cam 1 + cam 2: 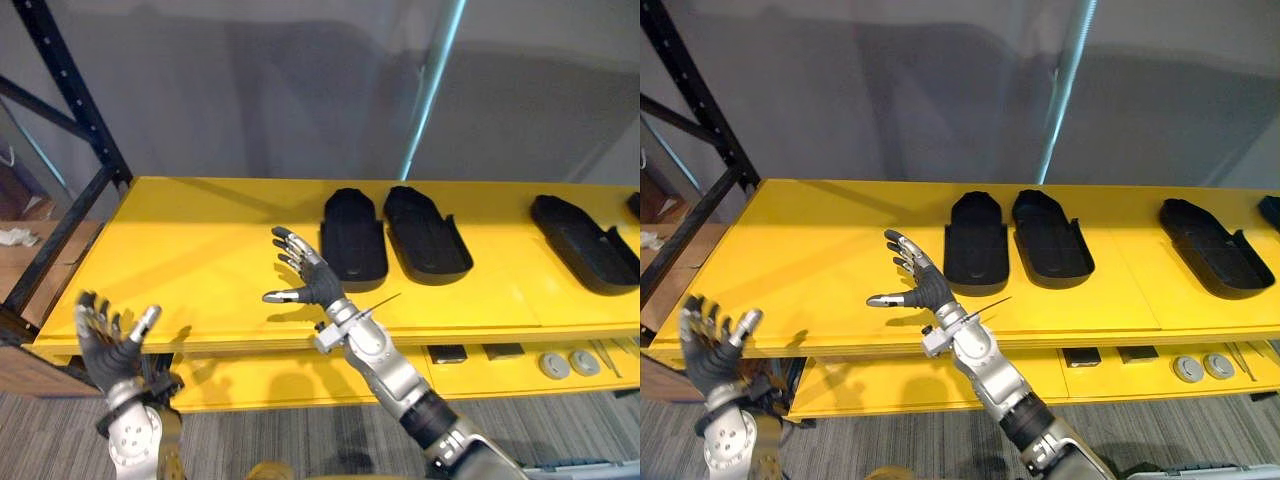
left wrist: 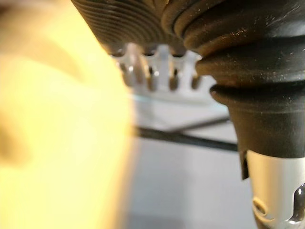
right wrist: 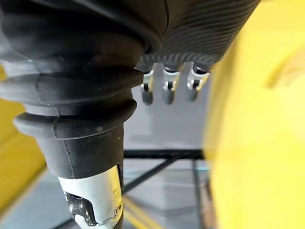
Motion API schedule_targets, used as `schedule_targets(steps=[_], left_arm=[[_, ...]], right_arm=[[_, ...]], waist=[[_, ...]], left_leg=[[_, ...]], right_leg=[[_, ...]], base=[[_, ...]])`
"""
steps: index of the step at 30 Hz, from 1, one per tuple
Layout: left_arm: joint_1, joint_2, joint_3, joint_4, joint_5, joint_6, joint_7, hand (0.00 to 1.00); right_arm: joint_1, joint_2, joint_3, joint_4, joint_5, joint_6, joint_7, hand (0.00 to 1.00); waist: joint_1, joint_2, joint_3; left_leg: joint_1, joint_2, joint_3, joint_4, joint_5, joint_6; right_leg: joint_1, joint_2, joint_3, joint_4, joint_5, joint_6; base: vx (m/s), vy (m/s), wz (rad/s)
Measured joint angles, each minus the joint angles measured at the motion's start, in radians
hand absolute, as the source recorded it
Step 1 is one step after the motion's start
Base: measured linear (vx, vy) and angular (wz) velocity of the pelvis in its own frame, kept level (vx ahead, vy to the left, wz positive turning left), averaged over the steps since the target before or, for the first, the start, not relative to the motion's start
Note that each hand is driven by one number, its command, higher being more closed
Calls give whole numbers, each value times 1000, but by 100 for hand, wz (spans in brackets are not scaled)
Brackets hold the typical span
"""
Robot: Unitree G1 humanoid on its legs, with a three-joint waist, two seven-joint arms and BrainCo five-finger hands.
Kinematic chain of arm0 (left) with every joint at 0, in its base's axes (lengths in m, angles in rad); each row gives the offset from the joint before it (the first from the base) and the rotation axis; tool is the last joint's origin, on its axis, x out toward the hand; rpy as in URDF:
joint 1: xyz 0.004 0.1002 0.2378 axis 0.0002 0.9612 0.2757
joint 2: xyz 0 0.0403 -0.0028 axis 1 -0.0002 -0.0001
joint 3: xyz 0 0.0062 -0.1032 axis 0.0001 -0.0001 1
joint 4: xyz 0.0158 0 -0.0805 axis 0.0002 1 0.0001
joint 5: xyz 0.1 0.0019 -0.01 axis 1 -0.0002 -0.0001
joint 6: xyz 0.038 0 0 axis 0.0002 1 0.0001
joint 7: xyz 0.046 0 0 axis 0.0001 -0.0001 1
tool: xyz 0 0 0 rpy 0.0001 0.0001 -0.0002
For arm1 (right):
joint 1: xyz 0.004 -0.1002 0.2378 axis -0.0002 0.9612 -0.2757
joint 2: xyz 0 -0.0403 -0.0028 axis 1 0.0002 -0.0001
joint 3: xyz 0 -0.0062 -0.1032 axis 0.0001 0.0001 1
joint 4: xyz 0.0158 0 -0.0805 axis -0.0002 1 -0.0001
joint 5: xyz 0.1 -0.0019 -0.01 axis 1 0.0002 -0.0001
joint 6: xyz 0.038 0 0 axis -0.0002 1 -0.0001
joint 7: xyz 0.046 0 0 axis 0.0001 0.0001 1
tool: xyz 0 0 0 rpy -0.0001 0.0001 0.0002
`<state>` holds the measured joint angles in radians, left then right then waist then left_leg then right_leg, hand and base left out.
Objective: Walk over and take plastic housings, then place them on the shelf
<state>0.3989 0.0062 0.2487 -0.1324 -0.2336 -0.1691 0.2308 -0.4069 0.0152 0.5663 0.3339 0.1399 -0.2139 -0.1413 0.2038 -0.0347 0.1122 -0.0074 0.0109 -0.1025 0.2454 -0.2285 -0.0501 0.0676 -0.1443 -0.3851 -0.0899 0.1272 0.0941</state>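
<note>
On the shelf [image 1: 200,255], a housing [image 1: 353,238] lies just left of a second housing [image 1: 427,233]; third housing [image 1: 583,242] well right (discs [image 1: 566,363] below).

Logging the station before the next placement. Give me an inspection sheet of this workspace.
Surface: yellow shelf, flat.
Job's things: left housing and middle housing side by side, right housing apart, on the shelf.
Clutter: round discs, dark blocks on the lower level.
Hands: left hand open, empty, at the shelf's front edge; right hand open, empty, above the shelf beside the left housing.
Cables: nothing seen.
Surroundings: black rack post, grey wall, carpet.
</note>
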Motion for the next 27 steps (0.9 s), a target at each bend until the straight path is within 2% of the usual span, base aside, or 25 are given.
schedule_targets(steps=[4, 8, 10, 12, 15, 18, 21, 22, 24, 27], left_arm=[[26, -13, -111, 103, 16, -44, -43, 0], [38, -12, -185, 173, 6, -85, -46, 0], [41, -16, -195, 197, -3, -101, -35, 0], [48, -11, -198, 208, -11, -112, -29, 0], [57, 8, -199, 211, -14, -115, -12, 0], [54, 52, -213, 212, -33, -115, -15, 0], [55, 68, -220, 213, -33, -114, -19, 0], [55, 67, -221, 213, -33, -114, -20, 0], [59, 67, -224, 214, -33, -113, -24, 0], [62, 68, -228, 217, -33, -112, -45, 0]], right_arm=[[7, -3, -40, -19, -76, 0, -101, 0], [78, -40, -129, -163, -157, -20, -212, 0], [105, -62, -174, -233, -157, -57, -211, 0], [119, -97, -216, -305, -155, -83, -205, 0], [112, -144, -285, -332, -149, -95, -143, 0], [103, -198, -322, -334, -107, -77, -75, 0], [79, -256, -369, -331, -46, 6, -4, 0], [79, -260, -372, -331, -35, 14, 3, 0], [79, -276, -385, -312, 21, 62, 47, 0], [78, -280, -385, -240, 83, 85, 102, 0]], waist=[[-1, 10, 17], [-12, 4, 34], [-28, 1, 38], [-30, 1, 39], [-28, -4, 42], [-28, -13, 49], [-27, -13, 49], [-27, -13, 49], [-27, -13, 49], [-24, -17, 51]], left_leg=[[-16, 0, 5, 9, 0, 0], [-28, 10, 33, 10, -3, -4], [-27, 14, 45, 13, -6, -9], [-28, 20, 63, 28, -17, -12], [-28, 36, 87, 48, -35, -14], [-28, 40, 92, 53, -36, -14], [-29, 41, 93, 55, -36, -14], [-29, 41, 93, 55, -36, -14], [-29, 40, 91, 55, -36, -14], [-29, 38, 83, 56, -36, -14]], right_leg=[[-14, 0, 3, 8, 1, 1], [-39, 6, 30, 8, 5, -1], [-42, 7, 38, 8, 7, -1], [-42, 12, 53, 8, 9, -2], [-38, 25, 73, 8, 11, -5], [-39, 28, 78, 0, 9, -8], [-38, 29, 79, 0, 10, -8], [-38, 29, 78, 0, 10, -8], [-38, 29, 76, 8, 12, -5], [-32, 27, 64, 8, 13, -4]], base=[[4, 2, 2], [-22, 4, -14], [-26, 3, -20], [-34, 10, -22], [-65, 9, -24], [-76, -6, -5], [-37, -3, -1], [0, 0, 0], [0, 0, 0], [-10, 2, 8]])
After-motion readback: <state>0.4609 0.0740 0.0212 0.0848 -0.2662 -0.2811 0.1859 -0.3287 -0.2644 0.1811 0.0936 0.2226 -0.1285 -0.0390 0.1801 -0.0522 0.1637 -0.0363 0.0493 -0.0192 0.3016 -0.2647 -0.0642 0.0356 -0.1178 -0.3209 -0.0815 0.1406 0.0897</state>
